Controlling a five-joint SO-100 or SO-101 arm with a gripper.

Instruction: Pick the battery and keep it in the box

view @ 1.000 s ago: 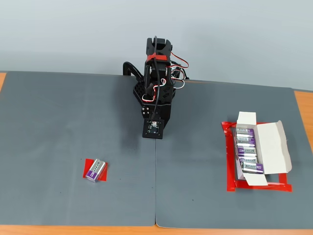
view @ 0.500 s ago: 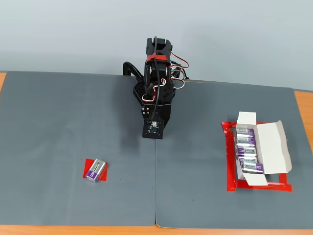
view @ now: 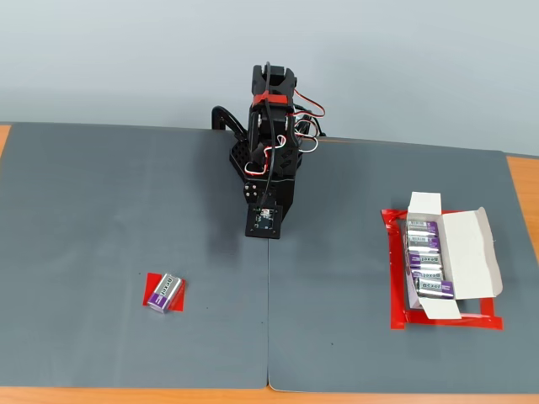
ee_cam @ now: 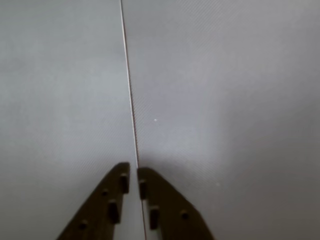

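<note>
grey mat (view: 101, 194): one loose battery (view: 163, 292), five in one box (view: 472, 252)

The table (view: 17, 396) shows as an orange-brown strip at the near edge and side corners of the fixed view, and is covered by two grey mats (view: 126, 210) meeting at a straight seam (ee_cam: 129, 100) down the middle. On the left mat lies a flat red tape patch (view: 152, 290) with the battery (view: 163, 292) on it. On the right mat a red tape outline (view: 396, 303) frames the box (view: 472, 252), open-flapped, with five batteries (view: 425, 261) in a row inside.
</note>
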